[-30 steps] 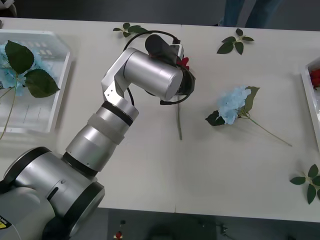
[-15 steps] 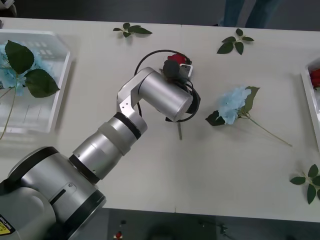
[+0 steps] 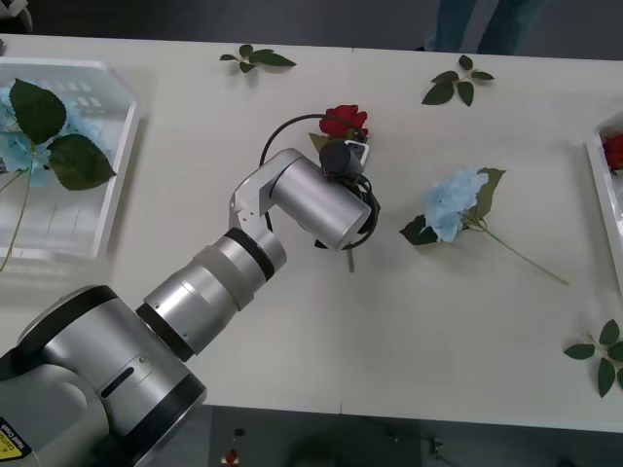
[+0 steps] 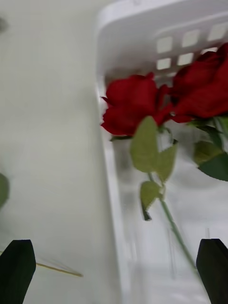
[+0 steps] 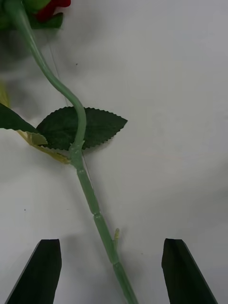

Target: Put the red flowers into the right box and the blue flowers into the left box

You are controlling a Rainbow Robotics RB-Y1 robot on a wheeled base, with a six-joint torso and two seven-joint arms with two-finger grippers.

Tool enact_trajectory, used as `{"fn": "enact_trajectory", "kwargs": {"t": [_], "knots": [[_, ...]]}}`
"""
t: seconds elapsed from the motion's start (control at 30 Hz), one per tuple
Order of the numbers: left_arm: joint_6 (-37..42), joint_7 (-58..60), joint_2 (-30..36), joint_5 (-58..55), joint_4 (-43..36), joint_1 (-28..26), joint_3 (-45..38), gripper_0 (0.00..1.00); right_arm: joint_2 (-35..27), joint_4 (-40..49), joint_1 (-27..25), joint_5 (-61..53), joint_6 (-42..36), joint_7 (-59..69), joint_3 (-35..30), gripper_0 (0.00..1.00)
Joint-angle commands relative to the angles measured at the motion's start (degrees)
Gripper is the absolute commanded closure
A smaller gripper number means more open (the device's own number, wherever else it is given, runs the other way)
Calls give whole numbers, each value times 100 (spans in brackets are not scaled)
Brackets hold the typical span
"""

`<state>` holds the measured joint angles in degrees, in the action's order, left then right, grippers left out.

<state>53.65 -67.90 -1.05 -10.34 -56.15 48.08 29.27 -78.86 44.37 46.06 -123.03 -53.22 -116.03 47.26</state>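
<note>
Your left gripper (image 5: 111,270) hangs spread wide over the lone red rose (image 3: 343,121) at upper centre of the front frame, its stem (image 5: 88,190) running between the fingers, untouched. Judged light and springy; the bloom would crush, so take hold on the firm jointed stem below the leaf (image 5: 80,127). A blue flower (image 3: 454,204) lies well apart, right of centre; leaf sprigs (image 3: 458,80) sit clear near the top edge. Another blue flower (image 3: 19,136) already lies in the left box (image 3: 117,165). Your right gripper (image 4: 114,270), also open, hovers above the right box (image 4: 111,156) holding roses (image 4: 130,107). Nothing obstructs.
</note>
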Motion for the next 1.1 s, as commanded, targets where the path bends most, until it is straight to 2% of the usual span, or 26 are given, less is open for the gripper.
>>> {"fn": "enact_trajectory", "kwargs": {"t": [0.03,0.23,0.47,0.57,0.67,0.93,1.1], "knots": [[-57,154,5,59,-45,105,-18,39,11,46,157,-688,-56,-570,-15,0],[-57,154,5,85,42,105,-18,39,239,143,157,-1531,-390,-2196,-15,0],[-57,154,5,208,42,-27,-18,40,397,679,157,-1593,-751,-3734,-32,0],[-48,137,5,252,42,-45,-18,56,424,872,157,-1505,-883,-3897,-32,0],[-57,128,5,287,42,-80,-18,59,415,1276,52,-1329,-856,-3897,-41,0],[-57,66,5,340,42,-150,-18,59,274,2577,-528,-969,-56,-3897,-41,0],[-57,14,5,367,42,-176,-18,44,283,3245,-801,-591,506,-3897,-32,0]]}}
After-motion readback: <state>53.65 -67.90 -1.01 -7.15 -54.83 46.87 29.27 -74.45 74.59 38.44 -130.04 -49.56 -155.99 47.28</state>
